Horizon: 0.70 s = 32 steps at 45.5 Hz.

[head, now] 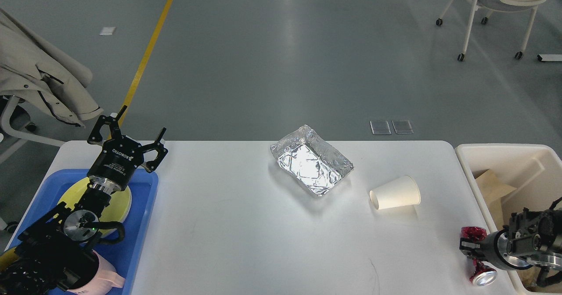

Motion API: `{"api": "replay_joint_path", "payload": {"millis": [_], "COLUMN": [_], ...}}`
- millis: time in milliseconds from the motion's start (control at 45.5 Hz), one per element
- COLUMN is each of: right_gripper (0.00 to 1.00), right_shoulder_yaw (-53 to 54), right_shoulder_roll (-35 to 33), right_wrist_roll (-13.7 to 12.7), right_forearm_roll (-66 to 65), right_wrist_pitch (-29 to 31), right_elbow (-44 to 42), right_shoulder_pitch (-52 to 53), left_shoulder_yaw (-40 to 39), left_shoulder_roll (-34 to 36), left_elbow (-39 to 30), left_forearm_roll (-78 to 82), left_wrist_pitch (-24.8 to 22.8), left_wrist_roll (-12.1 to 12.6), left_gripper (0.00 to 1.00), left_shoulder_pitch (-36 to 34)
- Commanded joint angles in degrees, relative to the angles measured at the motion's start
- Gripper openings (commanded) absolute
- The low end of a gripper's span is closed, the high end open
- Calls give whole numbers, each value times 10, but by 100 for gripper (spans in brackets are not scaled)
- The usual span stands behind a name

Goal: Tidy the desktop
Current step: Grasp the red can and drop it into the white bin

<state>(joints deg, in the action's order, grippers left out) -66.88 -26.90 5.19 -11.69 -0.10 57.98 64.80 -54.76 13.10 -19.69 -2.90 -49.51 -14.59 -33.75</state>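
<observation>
The white desktop (228,224) holds a crumpled foil tray (311,165) at the middle back and a white paper cup (395,192) on its side to the right. A crushed red can (472,233) with a silver end lies at the front right edge. My right gripper (469,247) reaches in low from the right and grips the can's middle, hiding that part. My left gripper (144,119) is open and empty, raised above the far left of the desktop.
A blue tray (142,224) at the left holds a yellow plate (123,200) and a pink cup (107,278). A cream bin (505,152) with brown cardboard (491,185) stands off the right edge. Chairs stand on the floor beyond.
</observation>
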Motion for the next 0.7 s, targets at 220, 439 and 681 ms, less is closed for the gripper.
{"api": "replay_joint_path", "payload": {"millis": [220, 439, 681], "right_gripper": [0, 0, 0], "right_shoulder_yaw": [-28, -189, -174], "right_shoulder_roll": [-67, -139, -140], "right_wrist_roll": [11, 46, 54], "right_forearm_roll": [-4, -90, -146], "right_wrist_pitch": [11, 219, 548], "right_elbow": [80, 245, 247], "right_shoulder_pitch": [116, 553, 895], "left_shoulder_yaw": [0, 0, 0], "left_shoulder_roll": [0, 0, 0], "left_elbow": [0, 0, 0], "left_forearm_roll": [0, 0, 0], "left_wrist_pitch": [-1, 0, -1], "left_wrist_roll": [0, 0, 0], "left_gripper": [100, 100, 100], "left_shoulder_pitch": [0, 0, 0]}}
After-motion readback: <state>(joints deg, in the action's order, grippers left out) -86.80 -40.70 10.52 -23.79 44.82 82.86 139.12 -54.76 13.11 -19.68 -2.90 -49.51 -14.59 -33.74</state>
